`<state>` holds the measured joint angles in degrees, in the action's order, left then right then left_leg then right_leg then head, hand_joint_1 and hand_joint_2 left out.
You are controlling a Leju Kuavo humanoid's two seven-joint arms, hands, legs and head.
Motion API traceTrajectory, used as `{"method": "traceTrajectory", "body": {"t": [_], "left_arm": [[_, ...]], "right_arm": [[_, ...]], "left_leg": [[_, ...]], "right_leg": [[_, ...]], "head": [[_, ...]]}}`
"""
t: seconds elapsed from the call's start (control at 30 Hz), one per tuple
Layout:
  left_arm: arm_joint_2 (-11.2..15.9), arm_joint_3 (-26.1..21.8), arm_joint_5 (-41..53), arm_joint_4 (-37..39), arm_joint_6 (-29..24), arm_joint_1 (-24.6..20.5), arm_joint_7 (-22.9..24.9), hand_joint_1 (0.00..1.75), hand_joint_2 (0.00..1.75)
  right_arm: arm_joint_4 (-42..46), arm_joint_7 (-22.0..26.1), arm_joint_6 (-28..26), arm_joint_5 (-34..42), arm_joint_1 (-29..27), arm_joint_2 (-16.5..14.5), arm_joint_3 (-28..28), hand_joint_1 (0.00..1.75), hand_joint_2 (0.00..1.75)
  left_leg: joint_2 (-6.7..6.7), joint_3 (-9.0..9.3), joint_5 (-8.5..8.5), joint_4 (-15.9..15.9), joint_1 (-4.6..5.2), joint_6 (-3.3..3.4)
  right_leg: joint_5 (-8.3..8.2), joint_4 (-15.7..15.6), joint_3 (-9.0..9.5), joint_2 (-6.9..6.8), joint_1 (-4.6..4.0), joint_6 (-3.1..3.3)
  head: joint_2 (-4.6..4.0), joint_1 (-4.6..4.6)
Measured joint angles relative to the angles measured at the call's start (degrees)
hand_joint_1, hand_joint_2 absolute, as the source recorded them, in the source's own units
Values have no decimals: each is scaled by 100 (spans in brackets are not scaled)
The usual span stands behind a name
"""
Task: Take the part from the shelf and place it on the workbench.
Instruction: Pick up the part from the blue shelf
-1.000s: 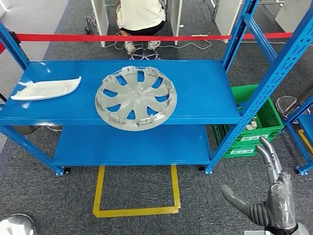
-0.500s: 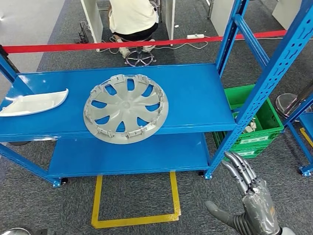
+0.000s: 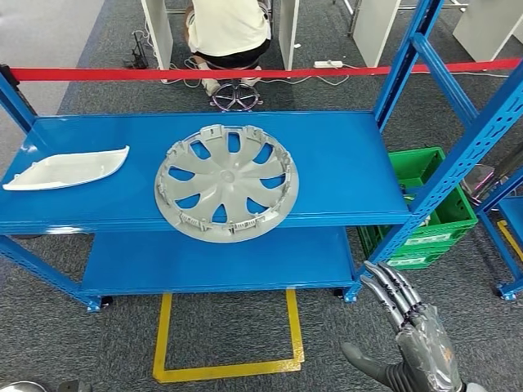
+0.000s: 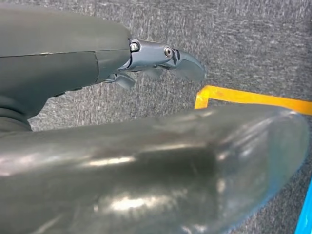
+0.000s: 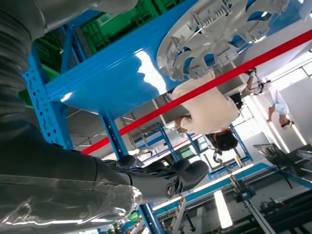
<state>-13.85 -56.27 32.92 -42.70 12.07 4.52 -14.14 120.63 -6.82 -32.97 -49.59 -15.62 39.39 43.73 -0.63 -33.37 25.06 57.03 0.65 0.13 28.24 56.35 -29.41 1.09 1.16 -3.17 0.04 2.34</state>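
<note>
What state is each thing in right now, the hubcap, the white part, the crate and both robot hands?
Hubcap: lying flat on the upper shelf, inner side up, untouched.
White part: lying flat at the shelf's left end, untouched.
Green crate: on the floor right of the shelf, with something in it.
Right robot hand: open, holding nothing, short of the shelf.
Left robot hand: over the carpet; grip cannot be told.
</note>
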Motion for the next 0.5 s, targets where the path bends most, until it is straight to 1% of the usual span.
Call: {"method": "traceTrajectory", "body": {"t": [0.13,0.2,0.23,0.27,0.33,0.37,0.4,0.43,0.5], "left_arm": [[70,12,24,164,-110,-56,-70,0,0],[108,28,24,277,-193,-84,-146,0,0],[132,34,24,336,-236,-96,-178,0,0],[155,39,25,406,-275,-106,-201,0,0],[203,40,29,548,-326,-123,-232,0,0],[219,40,31,615,-336,-128,-246,0,0],[235,40,32,677,-340,-133,-262,0,0],[249,40,33,738,-341,-141,-277,0,0],[276,42,46,855,-345,-164,-302,0,0]], "right_arm": [[-47,-362,-12,-185,13,14,39,0,175],[-49,-547,-30,-349,9,55,50,0,175],[-48,-628,-43,-428,8,83,54,0,175],[-48,-699,-54,-483,6,108,60,0,175],[-49,-795,-52,-540,6,134,75,0,175],[-51,-823,-41,-550,6,139,85,0,175],[-52,-832,-24,-551,11,142,97,0,175],[-56,-829,-1,-543,22,144,110,0,175],[-71,-788,57,-493,64,146,137,0,175]], "left_leg": [[1,11,19,-11,36,81],[8,66,10,-77,9,132],[15,99,3,-110,-10,155],[25,127,1,-131,-25,171],[43,150,16,-132,-28,180],[47,161,24,-131,-27,175],[50,180,36,-128,-29,162],[50,207,52,-125,-34,145],[45,279,109,-113,-45,80]], "right_leg": [[10,-40,-10,2,41,-114],[68,25,-23,-8,40,-148],[167,199,-92,-20,33,-152],[326,512,-238,-34,28,-152],[674,1329,-688,-50,18,-149],[756,1627,-871,-52,18,-151],[697,1697,-947,-54,17,-149],[529,1542,-909,-58,18,-146],[52,763,-576,-79,21,-140]], "head": [[0,-3],[0,-1],[0,4],[0,9],[0,17],[0,17],[0,19],[0,18],[0,20]]}}
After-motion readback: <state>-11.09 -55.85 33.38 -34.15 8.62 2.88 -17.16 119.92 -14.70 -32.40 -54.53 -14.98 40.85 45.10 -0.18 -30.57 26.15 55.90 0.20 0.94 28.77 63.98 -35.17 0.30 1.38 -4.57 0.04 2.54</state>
